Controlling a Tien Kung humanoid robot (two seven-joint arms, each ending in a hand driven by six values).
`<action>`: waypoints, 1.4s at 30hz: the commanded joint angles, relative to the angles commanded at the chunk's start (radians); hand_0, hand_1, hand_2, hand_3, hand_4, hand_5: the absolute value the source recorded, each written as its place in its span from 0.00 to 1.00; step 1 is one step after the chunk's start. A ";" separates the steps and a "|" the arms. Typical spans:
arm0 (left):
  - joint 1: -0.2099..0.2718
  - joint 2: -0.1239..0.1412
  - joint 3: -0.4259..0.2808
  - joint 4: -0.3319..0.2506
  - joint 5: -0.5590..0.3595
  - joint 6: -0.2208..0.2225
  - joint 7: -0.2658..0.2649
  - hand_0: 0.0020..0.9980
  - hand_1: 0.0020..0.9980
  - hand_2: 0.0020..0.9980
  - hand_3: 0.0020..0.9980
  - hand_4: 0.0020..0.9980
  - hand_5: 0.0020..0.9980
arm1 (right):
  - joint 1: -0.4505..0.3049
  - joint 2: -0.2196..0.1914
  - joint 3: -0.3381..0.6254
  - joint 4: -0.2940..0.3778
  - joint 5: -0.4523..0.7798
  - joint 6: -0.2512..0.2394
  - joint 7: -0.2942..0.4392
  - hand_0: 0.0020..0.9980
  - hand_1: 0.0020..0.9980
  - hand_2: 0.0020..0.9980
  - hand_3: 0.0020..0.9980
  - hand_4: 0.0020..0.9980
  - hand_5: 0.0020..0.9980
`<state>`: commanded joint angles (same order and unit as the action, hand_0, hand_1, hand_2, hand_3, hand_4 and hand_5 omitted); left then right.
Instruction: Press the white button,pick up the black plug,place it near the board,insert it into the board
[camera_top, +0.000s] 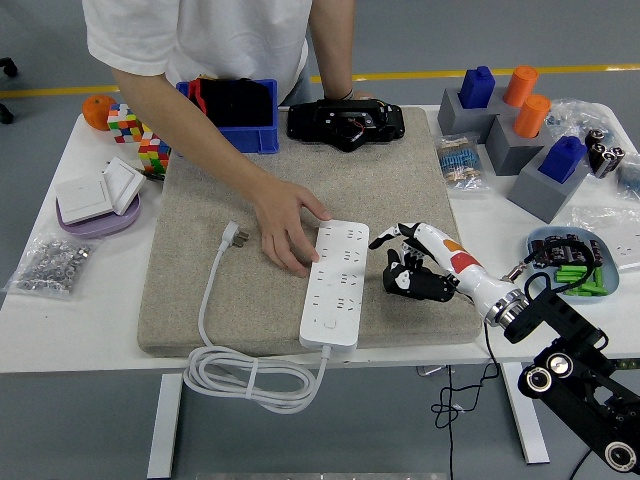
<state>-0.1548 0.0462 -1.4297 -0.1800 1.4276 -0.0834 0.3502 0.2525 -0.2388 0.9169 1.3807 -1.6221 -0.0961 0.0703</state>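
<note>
**Black plug under our right hand, beside the power strip**

The black plug (405, 277) sits on the grey mat (400, 200), just right of the white power strip (337, 283), near the mat's near-right corner. We read the strip as the board the plug must go into: it lies lengthwise, running from far to near, sockets facing up, with its white cord (240, 375) looping off the mat's near edge and its own pronged end (238, 236) lying loose to the left. A person at the far side rests a hand (285, 225) on the strip's far-left corner, most likely to keep it from sliding when we push the plug in.

Our right hand (415, 265) reaches in from the lower right, just beside the strip. Its white fingers (392, 238) arch over the plug and curl down around it, so we judge the hand is closing on the plug. Whether the plug is truly clamped or only touched, and whether it has left the mat at all, we cannot tell, since the fingers cover most of it. Our left hand is out of sight.

The white button we cannot make out for certain on the strip.
</note>
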 joint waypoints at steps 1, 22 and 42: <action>-0.001 0.000 0.000 0.000 0.001 0.000 0.000 0.77 0.71 0.66 0.73 0.65 0.54 | 0.000 0.001 0.001 -0.010 0.016 0.005 -0.003 0.85 0.86 0.83 0.84 1.00 0.26; 0.002 0.003 0.005 0.000 0.005 -0.004 0.001 0.77 0.71 0.66 0.73 0.65 0.54 | 0.004 0.015 0.002 -0.108 0.025 -0.003 0.022 0.86 0.84 0.81 0.86 1.00 0.34; -0.001 -0.002 0.008 0.000 -0.008 -0.003 -0.002 0.77 0.71 0.66 0.73 0.65 0.54 | 0.031 0.026 -0.027 -0.219 0.027 -0.054 0.089 0.73 0.70 0.68 0.68 0.96 0.11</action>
<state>-0.1562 0.0444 -1.4215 -0.1800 1.4199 -0.0863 0.3485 0.2832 -0.2129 0.8898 1.1615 -1.5951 -0.1499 0.1590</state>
